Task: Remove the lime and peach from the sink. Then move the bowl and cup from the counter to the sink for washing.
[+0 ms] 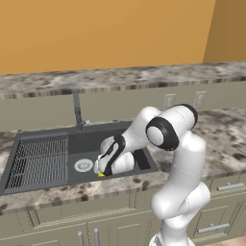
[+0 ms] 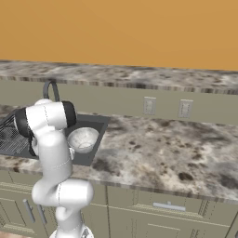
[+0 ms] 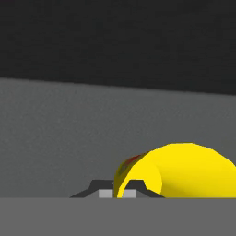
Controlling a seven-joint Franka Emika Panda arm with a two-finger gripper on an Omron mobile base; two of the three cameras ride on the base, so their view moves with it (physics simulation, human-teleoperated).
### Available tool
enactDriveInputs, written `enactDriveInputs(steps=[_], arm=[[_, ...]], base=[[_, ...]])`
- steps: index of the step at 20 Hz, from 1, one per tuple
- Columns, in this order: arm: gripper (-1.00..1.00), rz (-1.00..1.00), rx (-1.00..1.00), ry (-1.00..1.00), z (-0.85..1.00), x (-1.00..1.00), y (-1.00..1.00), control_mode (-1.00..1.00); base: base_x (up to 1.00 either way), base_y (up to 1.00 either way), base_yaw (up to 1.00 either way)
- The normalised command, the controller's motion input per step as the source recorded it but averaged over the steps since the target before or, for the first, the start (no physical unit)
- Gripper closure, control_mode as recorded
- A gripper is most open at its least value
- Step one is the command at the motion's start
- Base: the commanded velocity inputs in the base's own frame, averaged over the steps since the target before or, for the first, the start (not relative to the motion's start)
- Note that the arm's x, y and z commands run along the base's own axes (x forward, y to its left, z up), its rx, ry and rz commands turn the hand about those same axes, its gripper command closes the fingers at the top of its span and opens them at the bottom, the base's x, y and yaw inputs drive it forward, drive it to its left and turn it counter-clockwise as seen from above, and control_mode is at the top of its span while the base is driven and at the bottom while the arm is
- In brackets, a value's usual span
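Sink (image 1: 33, 185) contains the bowl (image 2: 82, 138) and, gripped by the closed hand (image 3: 118, 192), the yellow cup (image 3: 184, 170).

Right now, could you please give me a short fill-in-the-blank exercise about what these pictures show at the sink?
1. The silvery bowl sits inside the ____.
2. The cup at the claw is mostly ____ in colour.
3. The arm reaches down into the sink, whose ribbed drainer lies on the ____ side of the left base view.

Missing words: sink; yellow; left
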Motion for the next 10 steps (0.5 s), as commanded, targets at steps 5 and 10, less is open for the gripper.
enactDriveInputs(steps=[5,10], arm=[[1.00,0.05,0.00,-0.07,-0.10,0.14,0.00,-1.00],[1.00,0.03,0.00,-0.01,-0.05,0.20,0.02,-1.00]], base=[[0.00,0.00,0.00],[0.00,0.00,0.00]])
